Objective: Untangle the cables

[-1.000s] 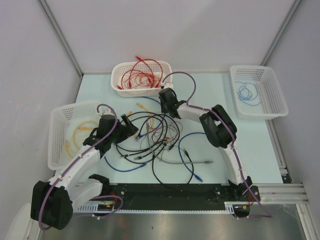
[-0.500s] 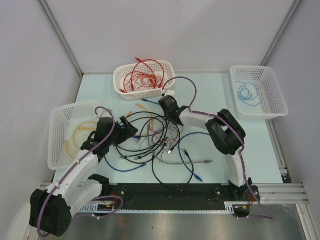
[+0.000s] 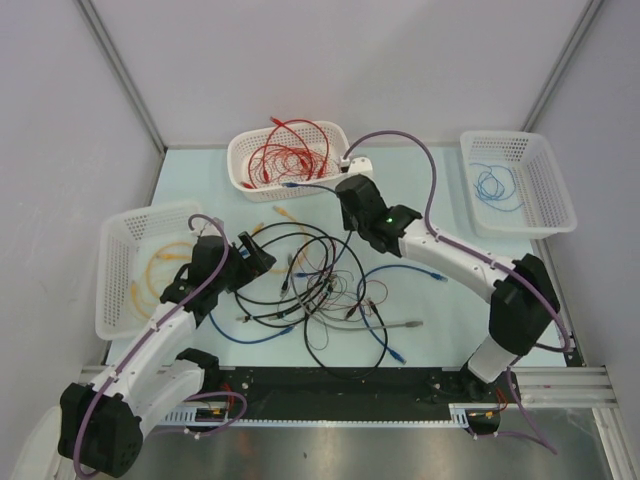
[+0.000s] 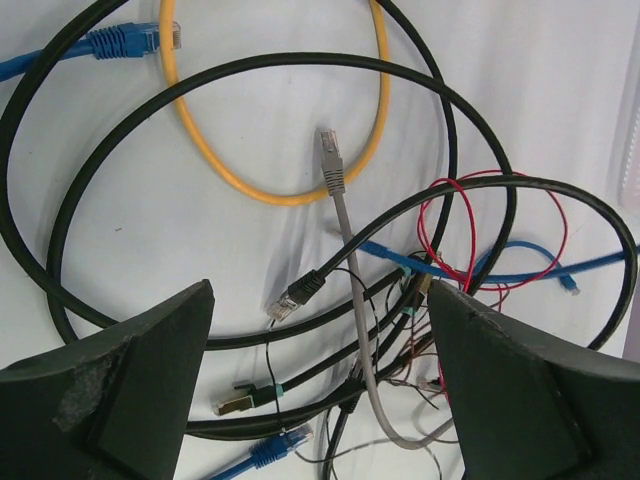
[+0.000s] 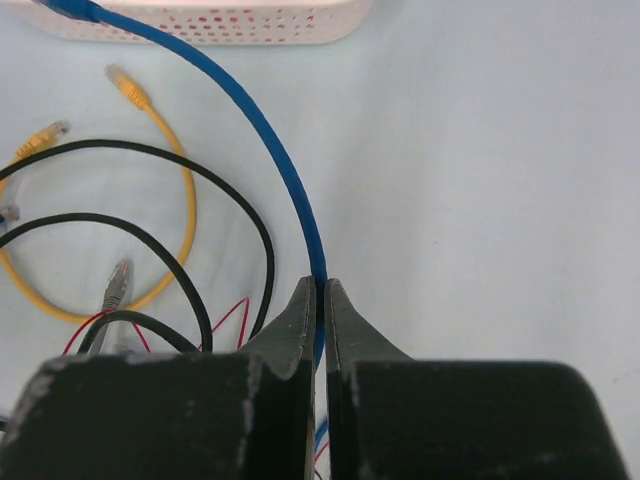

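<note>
My right gripper (image 5: 320,288) clamps a blue cable (image 5: 268,135) between its jaws; my left gripper (image 4: 320,295) hovers spread wide above the tangled cables (image 4: 343,225).

**Right fingers pinched shut, left fingers spread wide**

The right arm (image 3: 450,255) rises from its base at the near right. It bends at an elbow pushed out to the right, and its forearm runs away and leftward. A small green light glows on the wrist. The right gripper (image 5: 320,288) has both fingers (image 5: 298,320) pressed together on a blue cable (image 5: 290,180). The left arm (image 3: 160,325) stretches forward from the near left corner, and its wrist turns toward the right. The left gripper (image 4: 320,295) holds its fingers (image 4: 140,370) far apart, gripping nothing.
</note>
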You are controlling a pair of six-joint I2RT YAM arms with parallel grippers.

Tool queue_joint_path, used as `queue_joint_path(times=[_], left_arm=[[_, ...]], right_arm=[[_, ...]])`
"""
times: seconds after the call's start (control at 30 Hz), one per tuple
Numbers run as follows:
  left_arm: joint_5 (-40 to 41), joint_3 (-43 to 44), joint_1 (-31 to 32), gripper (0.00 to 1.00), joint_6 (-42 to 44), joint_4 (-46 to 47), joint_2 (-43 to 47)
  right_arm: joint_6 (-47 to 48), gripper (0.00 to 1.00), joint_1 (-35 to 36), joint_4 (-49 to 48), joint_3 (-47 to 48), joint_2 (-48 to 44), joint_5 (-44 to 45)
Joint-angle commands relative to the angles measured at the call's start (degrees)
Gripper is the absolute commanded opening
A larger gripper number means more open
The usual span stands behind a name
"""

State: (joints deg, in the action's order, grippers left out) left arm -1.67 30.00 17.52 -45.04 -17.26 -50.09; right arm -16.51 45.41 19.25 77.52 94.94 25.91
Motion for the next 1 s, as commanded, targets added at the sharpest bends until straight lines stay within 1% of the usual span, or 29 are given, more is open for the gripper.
queue_joint_path(times=[0.0, 0.1, 0.23, 0.27, 0.33, 0.4, 0.43, 0.47, 0.5, 0.53, 0.57, 0.63, 0.67, 0.7, 0.77, 0.8, 0.83, 0.9, 0.97], left_arm=[[0.53, 1.47, 0.32, 0.93, -1.02, 1.43, 1.13], [0.44, 1.38, 0.32, 0.93, -1.19, 1.61, 1.31], [0.18, 0.77, 0.41, 0.93, -1.72, 1.79, 2.01], [0.00, 0.42, 0.32, 0.93, -1.90, 1.70, 2.18], [-0.17, -0.03, 0.32, 0.93, -2.16, 1.79, 2.62], [-0.52, -0.55, 0.32, 0.93, -2.25, 1.87, 3.15], [-0.70, -0.73, 0.32, 0.93, -2.34, 1.96, 3.59], [-0.79, -1.08, 0.32, 0.93, -2.42, 2.22, 3.59], [-1.31, -1.17, 0.32, 0.93, -2.42, 2.14, 3.85], [-1.58, -1.34, 0.32, 0.93, -2.51, 2.31, 3.85], [-1.93, -1.69, 0.24, 0.93, -2.60, 2.40, 3.94], [-3.07, -1.96, 0.32, 0.93, -2.78, 2.58, 3.94], [-3.42, -2.14, 0.41, 0.93, -2.78, 2.75, 3.86], [-4.03, -2.22, 0.41, 0.93, -2.86, 2.84, 3.94], [-4.65, -2.31, 0.32, 0.93, -2.86, 3.02, 3.94], [-5.09, -2.31, 0.32, 0.93, -2.86, 3.10, 3.94], [-5.44, -2.40, 0.41, 0.93, -2.86, 3.28, 4.03], [-5.88, -2.58, 0.41, 0.93, -2.87, 3.37, 3.94], [-6.41, -2.84, 0.32, 0.93, -2.69, 3.46, 3.86]], right_arm=[[-0.10, 0.00, 0.12, 1.06, 0.18, -7.56, 5.80], [1.82, 0.00, 0.82, 0.01, 0.18, -13.09, 9.05], [4.29, 0.00, 1.00, -3.24, 0.27, -19.86, 10.74], [4.47, 0.00, -0.22, -3.86, 0.27, -22.75, 10.74], [3.51, 0.00, -2.76, -4.66, 0.62, -25.14, 9.95], [1.15, 0.00, -9.69, -2.39, 1.14, -27.52, 7.07], [-2.35, 0.00, -12.51, -1.24, 1.76, -28.57, 5.57], [-4.21, 0.00, -18.98, 0.51, 1.76, -29.19, 2.33], [-6.14, 0.00, -22.09, 1.23, 1.76, -29.45, 0.91], [-10.25, 0.00, -25.07, 1.84, 1.76, -29.81, -0.84], [-12.03, 0.00, -31.89, 2.37, 1.76, -30.07, -4.86], [-16.07, 0.00, -36.95, 1.85, 1.76, -29.99, -7.36], [-17.05, 0.00, -38.71, 1.59, 1.76, -29.55, -7.28], [-18.02, 0.00, -41.95, 1.32, 1.76, -29.20, -6.93], [-19.69, 0.00, -44.08, 0.62, 1.67, -27.80, -4.04], [-20.31, 0.00, -46.96, 0.62, 1.76, -27.35, -3.24], [-22.23, 0.00, -48.29, 0.62, 1.76, -26.65, -2.63], [-24.69, 0.00, -52.41, 0.36, 1.67, -23.85, -4.46], [-26.02, 0.00, -53.67, -1.75, 1.76, -21.73, -4.74]])
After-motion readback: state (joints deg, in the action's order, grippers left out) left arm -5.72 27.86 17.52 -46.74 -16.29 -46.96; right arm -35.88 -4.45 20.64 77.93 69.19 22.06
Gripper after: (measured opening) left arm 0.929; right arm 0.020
